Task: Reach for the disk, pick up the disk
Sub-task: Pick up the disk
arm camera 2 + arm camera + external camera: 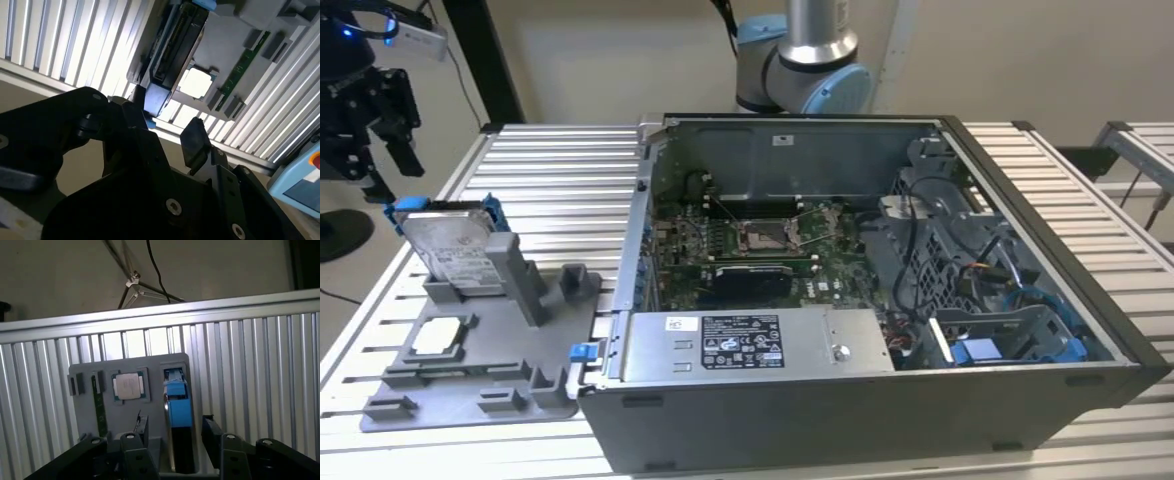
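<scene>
Gripper [174, 426], partly cut off, 2 fingers spread wide, holding nothing. Beyond it the disk [178, 407] stands on edge in a grey holder [155, 365]. In the exterior view the gripper hangs at the disk's 11 o'clock; contact unclear.

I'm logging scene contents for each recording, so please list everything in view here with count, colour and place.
disk: 1, silver-grey with blue rails, standing on edge in the fixture
chip: 1, silver-white, lying flat in a fixture pocket
green circuit strip: 1, in a fixture slot beside the chip
fixture: 1, grey, on the table at the exterior view's left
computer case: 1, grey, open, mid-table
metal box: 1, grey with a black-and-white label, inside the case
motherboard: 1, dark green, on the case floor
table: 1, silver, slatted
arm: 1, silver and light blue, behind the case
gripper: 1, black, open, over the disk's top edge
</scene>
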Action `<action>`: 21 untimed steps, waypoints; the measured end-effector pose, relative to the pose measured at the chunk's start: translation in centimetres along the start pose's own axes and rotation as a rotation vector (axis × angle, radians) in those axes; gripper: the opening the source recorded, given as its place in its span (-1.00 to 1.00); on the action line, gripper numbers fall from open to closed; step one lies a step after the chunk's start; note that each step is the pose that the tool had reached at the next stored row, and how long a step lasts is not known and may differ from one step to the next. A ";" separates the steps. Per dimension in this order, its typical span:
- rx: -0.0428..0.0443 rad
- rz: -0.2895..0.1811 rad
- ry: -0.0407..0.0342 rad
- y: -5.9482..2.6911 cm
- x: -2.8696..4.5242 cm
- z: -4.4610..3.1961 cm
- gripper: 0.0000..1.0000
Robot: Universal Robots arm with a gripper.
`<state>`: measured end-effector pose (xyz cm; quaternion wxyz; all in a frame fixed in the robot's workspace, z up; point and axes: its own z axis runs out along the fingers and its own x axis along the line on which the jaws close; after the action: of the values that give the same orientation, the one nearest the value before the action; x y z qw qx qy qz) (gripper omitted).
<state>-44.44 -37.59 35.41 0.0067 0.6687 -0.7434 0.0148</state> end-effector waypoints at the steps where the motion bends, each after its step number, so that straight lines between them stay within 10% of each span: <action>1: 0.0003 -0.012 0.0001 -0.01 0.00 0.03 1.00; 21: 0.0025 -0.073 0.0017 0.01 -0.03 0.68 1.00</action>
<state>-44.44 -37.58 34.73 0.0070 0.6953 -0.7185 0.0161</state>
